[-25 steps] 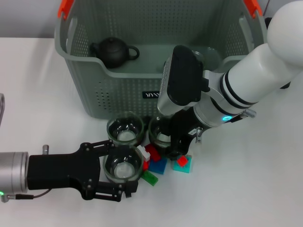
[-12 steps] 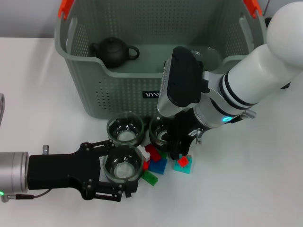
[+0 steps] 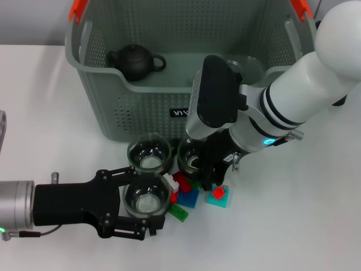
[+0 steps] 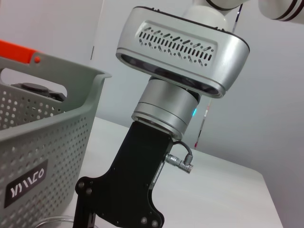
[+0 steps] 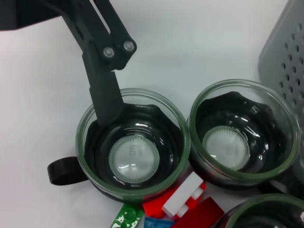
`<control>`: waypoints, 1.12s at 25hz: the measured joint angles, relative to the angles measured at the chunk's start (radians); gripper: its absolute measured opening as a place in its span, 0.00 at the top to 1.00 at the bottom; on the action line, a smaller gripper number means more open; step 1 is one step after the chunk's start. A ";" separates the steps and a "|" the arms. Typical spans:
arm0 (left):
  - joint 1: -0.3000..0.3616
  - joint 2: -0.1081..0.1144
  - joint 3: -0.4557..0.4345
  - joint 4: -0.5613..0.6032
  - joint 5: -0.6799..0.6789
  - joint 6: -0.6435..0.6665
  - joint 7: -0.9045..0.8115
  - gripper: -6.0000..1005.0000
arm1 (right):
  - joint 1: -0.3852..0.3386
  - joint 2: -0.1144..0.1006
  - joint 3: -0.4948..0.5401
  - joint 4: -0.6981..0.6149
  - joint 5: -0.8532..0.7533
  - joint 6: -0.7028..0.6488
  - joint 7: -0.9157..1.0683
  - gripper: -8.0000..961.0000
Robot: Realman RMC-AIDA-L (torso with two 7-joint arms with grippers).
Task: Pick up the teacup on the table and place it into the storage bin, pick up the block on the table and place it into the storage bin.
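Observation:
A glass teacup (image 3: 146, 199) with a black base sits between the fingers of my left gripper (image 3: 144, 200), which is wide open above the table; one finger (image 5: 105, 90) lies against its rim (image 5: 133, 152). Two more teacups stand close by, one (image 3: 149, 152) behind it and one (image 3: 189, 158) partly under my right gripper (image 3: 213, 176). My right gripper hangs low over the blocks: red (image 3: 181, 182), blue (image 3: 189, 197), green (image 3: 179, 212) and a teal one with a red top (image 3: 219, 196). The grey-green storage bin (image 3: 146, 113) stands just behind them.
A black teapot (image 3: 135, 61) lies inside the bin at its left. The bin's orange handle tips (image 3: 78, 10) rise at the back. A white block (image 5: 183, 199) rests on the red one beside the cup at my left gripper. The right arm's silver wrist housing (image 4: 180, 61) fills the left wrist view.
My right gripper has closed further over the blocks. My left gripper and the teacup between its fingers have not moved.

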 joint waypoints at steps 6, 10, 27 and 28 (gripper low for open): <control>0.000 0.000 0.000 0.000 -0.001 0.000 0.000 0.12 | 0.002 -0.001 0.000 -0.005 0.021 -0.019 -0.004 0.76; 0.000 0.000 0.000 0.000 -0.001 0.000 0.000 0.12 | 0.004 -0.001 0.000 -0.004 0.025 -0.021 -0.002 0.76; 0.003 0.000 0.000 0.000 0.001 0.005 0.000 0.12 | 0.005 0.000 -0.014 -0.003 0.026 -0.047 0.000 0.70; 0.003 0.000 0.000 0.000 0.002 0.005 0.000 0.12 | 0.005 0.000 -0.015 -0.004 0.026 -0.051 0.000 0.70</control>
